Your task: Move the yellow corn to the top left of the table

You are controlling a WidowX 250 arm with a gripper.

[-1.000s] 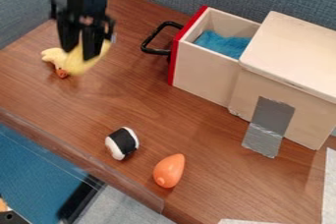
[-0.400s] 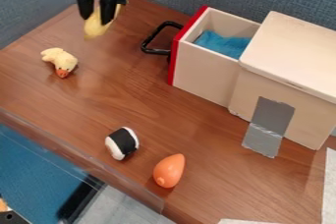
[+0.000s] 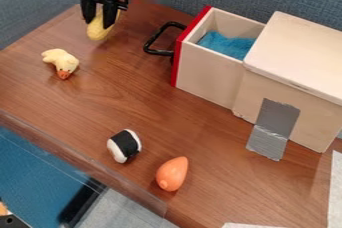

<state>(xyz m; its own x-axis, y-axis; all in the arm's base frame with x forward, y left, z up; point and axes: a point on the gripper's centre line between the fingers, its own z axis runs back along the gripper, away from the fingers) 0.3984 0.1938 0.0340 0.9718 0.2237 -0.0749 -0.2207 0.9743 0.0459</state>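
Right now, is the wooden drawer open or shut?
Open: the drawer juts out from the wooden box, and blue material shows inside it.

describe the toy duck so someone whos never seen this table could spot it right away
From the wooden box, look left past its black drawer handle. There on the table lies a pale-yellow duck with an orange beak. The beak sets it apart from the yellow corn between the jaws of the gripper.
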